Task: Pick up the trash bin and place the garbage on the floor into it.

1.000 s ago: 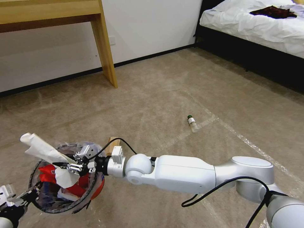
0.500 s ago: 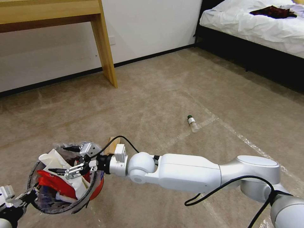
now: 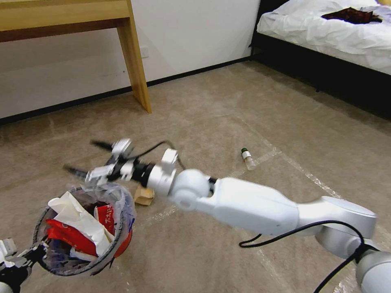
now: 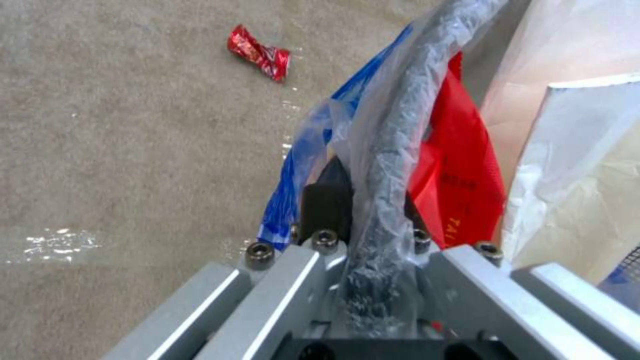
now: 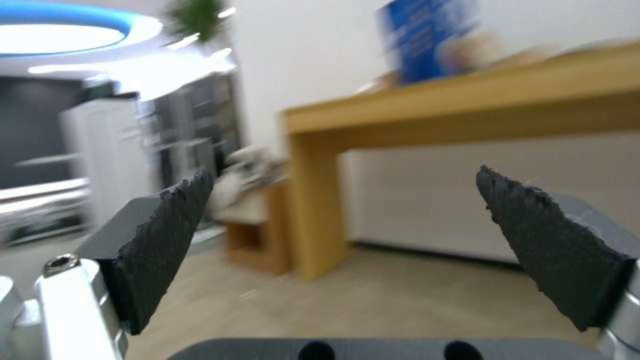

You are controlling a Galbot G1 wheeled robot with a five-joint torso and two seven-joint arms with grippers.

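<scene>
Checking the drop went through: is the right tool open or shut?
Open. The right tool, above the trash bin, has its two pads spread wide apart with nothing between.

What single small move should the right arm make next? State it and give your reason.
Probably swing the open, empty right gripper away to the right, clear of the trash bin, which the left gripper holds by its rim; the white paper is already inside.

Dark mesh trash bin (image 3: 77, 238) with glossy plastic liner; matt short-pile floor (image 3: 228, 106).

Bare carpet (image 3: 211, 122) open ahead; wooden desk leg (image 3: 136, 61) far left, bed (image 3: 326, 44) far right block edges.
</scene>
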